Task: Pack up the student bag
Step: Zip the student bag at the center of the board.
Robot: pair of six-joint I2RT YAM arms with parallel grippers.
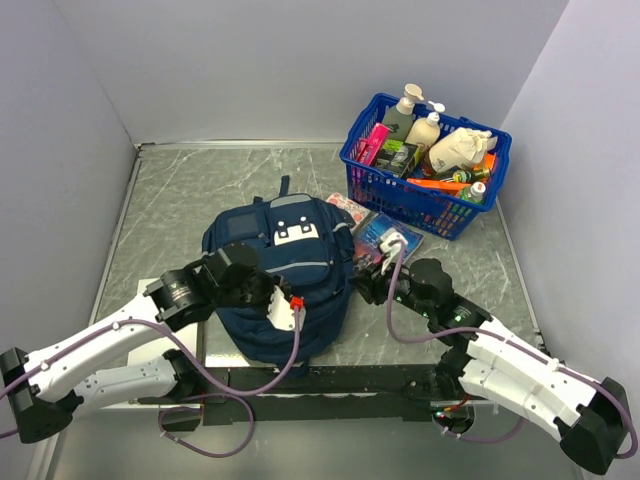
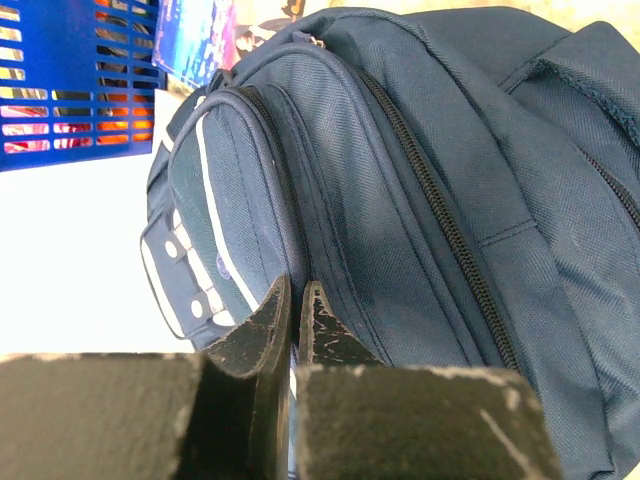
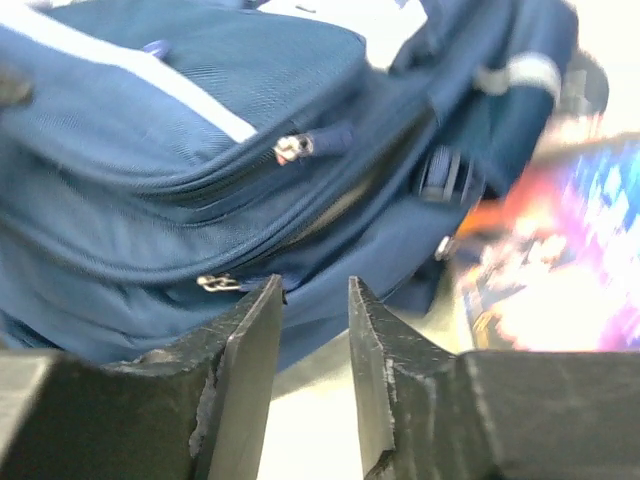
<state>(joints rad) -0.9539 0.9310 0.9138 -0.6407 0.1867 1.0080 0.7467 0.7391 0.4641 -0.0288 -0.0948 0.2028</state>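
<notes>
So what we're seeing: the large navy blue fabric backpack (image 1: 280,270) with grey trim and a small white patch lies flat on its back in the middle of the grey marbled table (image 1: 180,200). Its front pockets face up. The long axis runs from the arms' side toward the far wall, with the carry handle at the far end. All the zips we can see look closed, so going by the task, nothing goes in until one is opened.

The bit that matters is the right gripper (image 3: 312,290). It's low at the backpack's right flank, pointing straight into the side, jaws parted a modest way with nothing between them. A small metal zipper pull (image 3: 215,283) sits just off the tip of the finger on the left in the wrist view, close but not between the jaws. Our guess is it needs a small sideways nudge to straddle it.

The left gripper (image 2: 298,295) is up on the near front of the backpack, jaws almost together with only a sliver between. The tips press against the pocket seam. We can't tell if any fabric is actually pinched.

Both arms are right at the bag, but the right one is nearer a pull. The stuff to pack is off to the far right: a blue plastic basket (image 1: 365,175) full of bottles, and flat colourful packets (image 1: 385,235) lying between it and the backpack.
</notes>
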